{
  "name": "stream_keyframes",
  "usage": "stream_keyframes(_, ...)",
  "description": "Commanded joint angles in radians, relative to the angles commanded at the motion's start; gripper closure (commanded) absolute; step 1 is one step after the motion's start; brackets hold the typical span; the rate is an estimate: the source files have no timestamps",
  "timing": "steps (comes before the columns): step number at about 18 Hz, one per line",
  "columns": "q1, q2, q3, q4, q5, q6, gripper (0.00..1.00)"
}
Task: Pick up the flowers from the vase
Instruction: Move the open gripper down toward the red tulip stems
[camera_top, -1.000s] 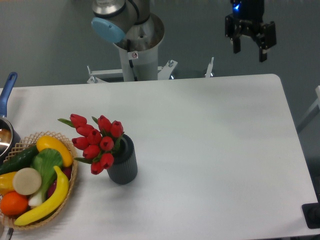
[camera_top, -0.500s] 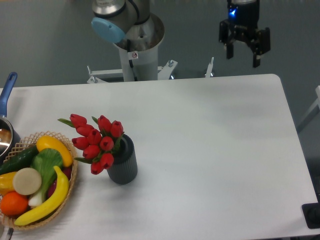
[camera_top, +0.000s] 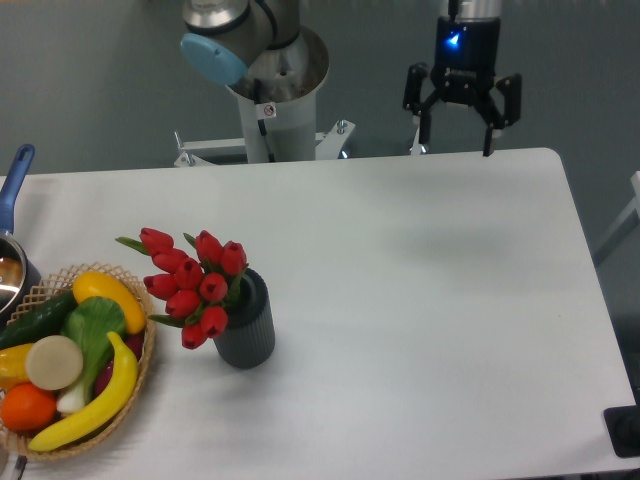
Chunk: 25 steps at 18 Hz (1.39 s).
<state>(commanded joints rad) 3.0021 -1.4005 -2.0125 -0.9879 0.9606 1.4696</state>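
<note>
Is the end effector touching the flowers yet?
Apart. The fixed camera shows the end effector open above the table's far edge, with a wide stretch of bare table between it and the flowers in the vase.

One vase (camera_top: 246, 325) is standing on the table (camera_top: 420, 300), holding one bunch of flowers (camera_top: 192, 283) showing roughly ten red buds, overlapping too much for a firm count. One wicker basket (camera_top: 140, 375) is sitting beside it, and one gripper (camera_top: 456, 138) is hanging above.
</note>
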Motion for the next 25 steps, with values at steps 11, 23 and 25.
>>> stream_keyframes(11,-0.206,-0.026,-0.037,0.003,-0.135,-0.022,0.0)
stream_keyframes(23,-0.272,-0.109,-0.066,0.044,-0.43,-0.015,0.0)
stream_keyframes(25,-0.294,-0.129,-0.052,0.067,-0.422,-0.02,0.0)
